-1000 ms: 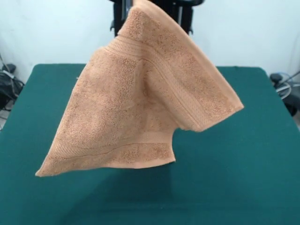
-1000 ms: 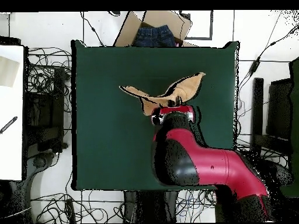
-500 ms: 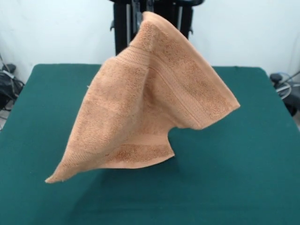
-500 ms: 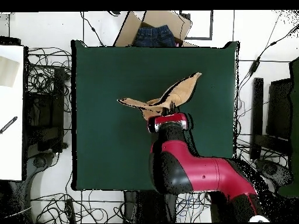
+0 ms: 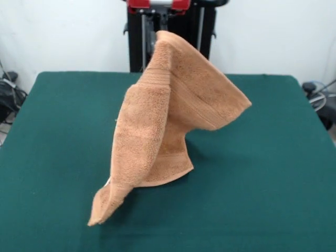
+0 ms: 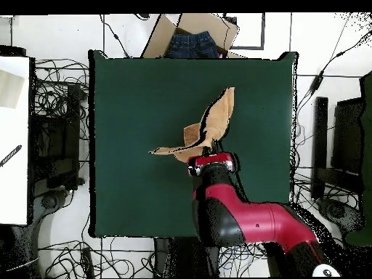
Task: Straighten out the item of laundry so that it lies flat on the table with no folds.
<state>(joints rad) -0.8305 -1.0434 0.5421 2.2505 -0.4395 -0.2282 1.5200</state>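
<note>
Towel (image 5: 163,121) hanging from the gripper (image 5: 159,32) above the green table (image 5: 262,184).
Felt surface fills the front view, white wall behind; overhead, cables litter the floor around it. At the table's 12 o'clock edge overhead, a cardboard box (image 6: 161,35) holds blue denim (image 6: 192,46). The claw is clamped on the towel's top corner; the lower corner droops toward 7 o'clock.
</note>
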